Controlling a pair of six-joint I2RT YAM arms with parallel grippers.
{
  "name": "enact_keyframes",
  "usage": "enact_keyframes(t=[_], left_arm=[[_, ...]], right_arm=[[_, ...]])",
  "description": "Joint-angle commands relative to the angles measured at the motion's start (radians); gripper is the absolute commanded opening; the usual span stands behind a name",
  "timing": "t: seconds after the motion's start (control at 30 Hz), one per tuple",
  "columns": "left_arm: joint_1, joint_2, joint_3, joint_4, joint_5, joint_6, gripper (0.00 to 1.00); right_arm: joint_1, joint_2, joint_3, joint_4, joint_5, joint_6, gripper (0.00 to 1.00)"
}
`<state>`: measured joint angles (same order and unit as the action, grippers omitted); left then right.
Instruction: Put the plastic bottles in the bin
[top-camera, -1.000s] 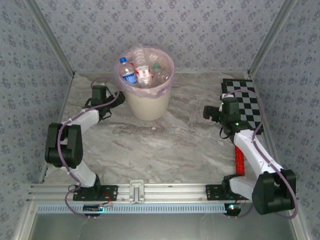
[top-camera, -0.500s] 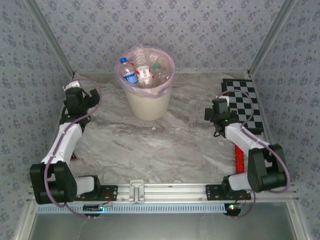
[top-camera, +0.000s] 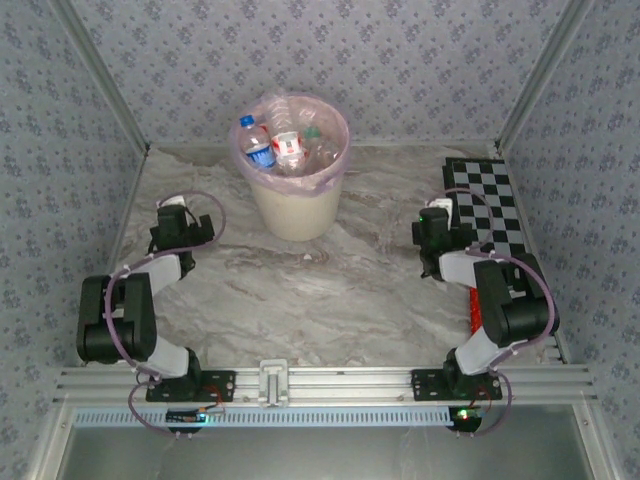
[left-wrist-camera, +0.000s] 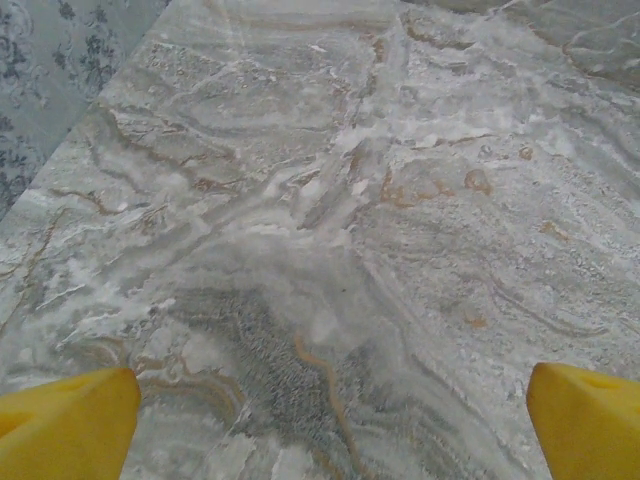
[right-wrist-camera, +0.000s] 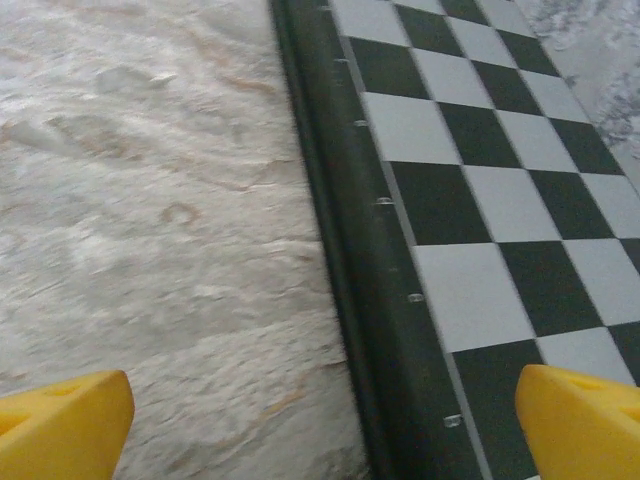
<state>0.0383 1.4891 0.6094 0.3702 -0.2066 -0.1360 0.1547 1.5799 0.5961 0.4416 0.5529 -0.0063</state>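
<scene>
The bin (top-camera: 296, 203), cream-white with a pink-lilac bag, stands at the back of the marble table (top-camera: 330, 285). Several plastic bottles (top-camera: 283, 146) lie inside it, one with a blue cap and label, one with a red label. My left gripper (top-camera: 174, 222) sits low at the left, well short of the bin. It is open over bare marble, and its yellow fingertips (left-wrist-camera: 70, 422) stand far apart around my left gripper's (left-wrist-camera: 335, 420) empty gap. My right gripper (top-camera: 437, 224) is open too, empty (right-wrist-camera: 320, 425), straddling the board's dark edge.
A black-and-white chequered board (top-camera: 492, 205) lies flat at the right, its dark rim (right-wrist-camera: 345, 260) under my right gripper. Patterned walls close in the table at the left, back and right. A metal rail (top-camera: 330, 382) runs along the near edge.
Both arms have folded back toward their bases. My left gripper left the bin's side, swung to the left wall and came nearer. My right gripper shifted little. Both stayed open.
</scene>
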Motion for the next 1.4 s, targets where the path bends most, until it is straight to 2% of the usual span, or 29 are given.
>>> enact_keyframes(t=[0.0,0.13,0.23,0.33,0.37,0.4,0.43,0.47,0.5,0.53,0.6,0.63,1.37], left_arm=[[-0.014,0.029,-0.029,0.131,0.028,0.045,0.99],[-0.078,0.027,-0.083,0.237,-0.008,0.117,0.99],[-0.063,0.013,-0.141,0.326,0.001,0.096,0.99],[-0.055,0.074,-0.229,0.562,0.016,0.105,0.99],[-0.055,0.034,-0.2,0.421,0.02,0.091,0.99],[-0.047,0.049,-0.206,0.485,0.04,0.093,0.99],[-0.043,0.066,-0.218,0.524,0.041,0.095,0.99],[-0.044,0.044,-0.201,0.446,0.044,0.089,0.99],[-0.043,0.047,-0.203,0.465,0.043,0.092,0.99],[-0.042,0.058,-0.212,0.494,0.044,0.093,0.99],[-0.043,0.046,-0.203,0.461,0.045,0.09,0.99],[-0.042,0.051,-0.207,0.474,0.043,0.093,0.99],[-0.043,0.046,-0.203,0.458,0.044,0.09,0.99]], right_arm=[[-0.072,-0.071,-0.088,0.172,-0.074,0.051,1.0],[-0.087,-0.099,-0.159,0.28,-0.115,0.039,1.0],[-0.097,-0.103,-0.176,0.299,-0.156,0.039,1.0],[-0.113,-0.102,-0.196,0.332,-0.221,0.03,1.0],[-0.122,-0.096,-0.207,0.342,-0.264,0.035,1.0],[-0.134,-0.035,-0.234,0.451,-0.301,0.007,1.0],[-0.132,-0.014,-0.255,0.546,-0.285,-0.011,1.0],[-0.135,-0.063,-0.233,0.416,-0.29,0.014,1.0],[-0.146,-0.061,-0.225,0.393,-0.296,0.045,1.0],[-0.147,-0.038,-0.237,0.467,-0.301,0.009,1.0],[-0.153,-0.064,-0.223,0.391,-0.295,0.033,1.0],[-0.15,-0.053,-0.232,0.432,-0.296,0.018,1.0],[-0.144,-0.055,-0.221,0.405,-0.286,0.015,1.0]])
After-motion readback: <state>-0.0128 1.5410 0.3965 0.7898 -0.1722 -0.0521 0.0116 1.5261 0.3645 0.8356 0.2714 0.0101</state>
